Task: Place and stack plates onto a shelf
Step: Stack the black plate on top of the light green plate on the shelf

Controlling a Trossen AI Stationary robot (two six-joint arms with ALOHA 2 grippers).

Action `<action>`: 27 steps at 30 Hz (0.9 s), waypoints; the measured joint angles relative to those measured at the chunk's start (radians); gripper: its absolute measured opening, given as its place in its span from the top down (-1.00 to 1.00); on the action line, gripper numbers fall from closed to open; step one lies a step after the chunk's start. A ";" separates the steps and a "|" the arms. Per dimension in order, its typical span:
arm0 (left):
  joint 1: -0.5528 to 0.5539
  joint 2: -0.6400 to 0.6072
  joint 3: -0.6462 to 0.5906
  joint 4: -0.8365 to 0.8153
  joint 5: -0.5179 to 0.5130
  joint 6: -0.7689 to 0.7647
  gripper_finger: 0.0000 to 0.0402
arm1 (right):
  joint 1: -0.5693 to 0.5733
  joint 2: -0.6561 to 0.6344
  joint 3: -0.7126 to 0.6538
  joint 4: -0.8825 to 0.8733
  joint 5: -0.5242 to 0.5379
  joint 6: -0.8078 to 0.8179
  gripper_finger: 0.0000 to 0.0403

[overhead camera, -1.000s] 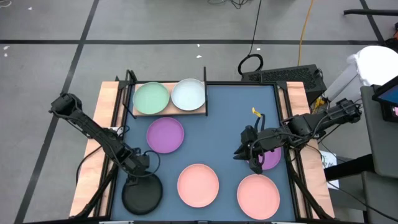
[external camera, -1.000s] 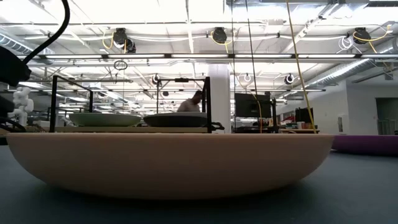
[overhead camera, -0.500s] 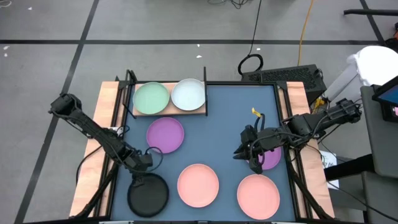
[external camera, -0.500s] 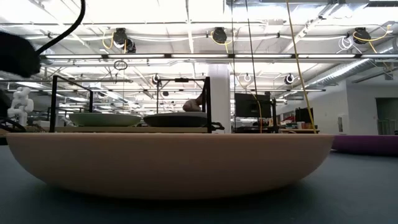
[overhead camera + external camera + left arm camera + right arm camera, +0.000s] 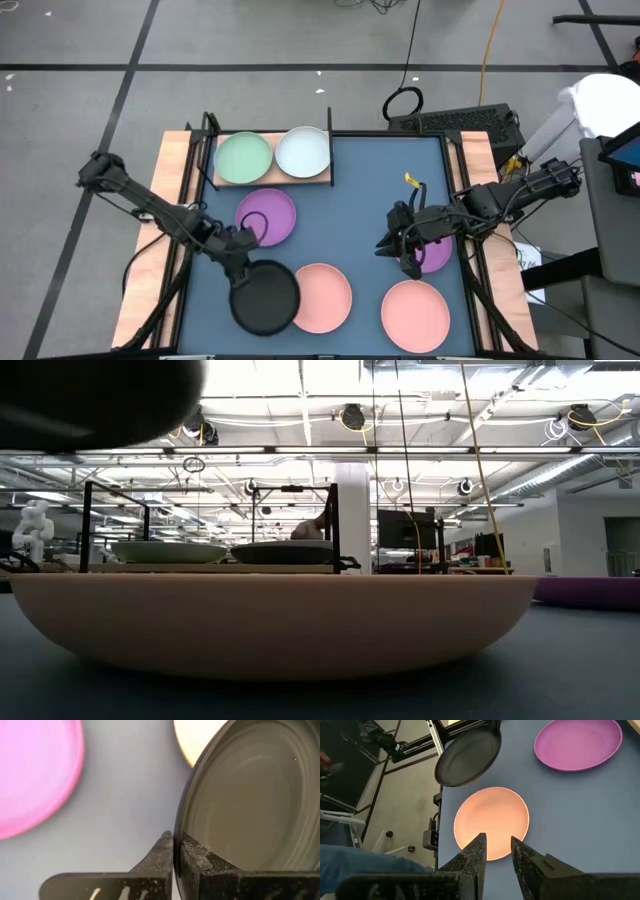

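1. Left gripper (image 5: 238, 262) is clamped on the rim of a round shallow matte black plate (image 5: 265, 297), held above the large blue-grey mat (image 5: 365, 190) near its front edge; the left wrist view shows the two fingers (image 5: 161, 855) pinching the rim edge-on, and the right wrist view shows the plate clearly off the mat.
2. Key relation: the small light-wood shelf board with thin black posts (image 5: 265, 180) lies at the mat's back-left corner, well apart from the held plate. Judged, the carry must go back across the mat, past the round purple plate (image 5: 266, 216) lying between.
3. Shelf already holds a pale green round plate (image 5: 244, 158) and a whitish round plate (image 5: 302, 152) side by side, so the black one probably stacks on one of them.
4. The plate is round, with no long axis; it hangs outward from the jaws, overlapping the left edge of a salmon pink round plate (image 5: 322, 297).
5. The left arm is nearer the shelf than the right.
6. Right gripper (image 5: 408, 258) hovers near the mat's right edge above a second purple plate (image 5: 437, 255), its jaws narrowly apart and empty in the right wrist view. A second salmon pink plate (image 5: 414, 313) sits at the front-right corner.
7. No brands, labels or readable writing visible.
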 joint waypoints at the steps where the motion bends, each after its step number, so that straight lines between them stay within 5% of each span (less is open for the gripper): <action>1: 0.013 0.000 0.027 -0.026 -0.021 0.000 0.94 | 0.000 0.000 0.000 0.000 0.000 0.007 0.63; 12: 0.196 0.000 0.264 -0.241 -0.181 0.073 0.94 | 0.000 0.000 0.000 0.000 0.000 0.019 0.63; 27: 0.476 0.000 0.352 -0.234 -0.274 0.116 0.94 | 0.001 0.000 0.000 0.000 -0.004 0.079 0.63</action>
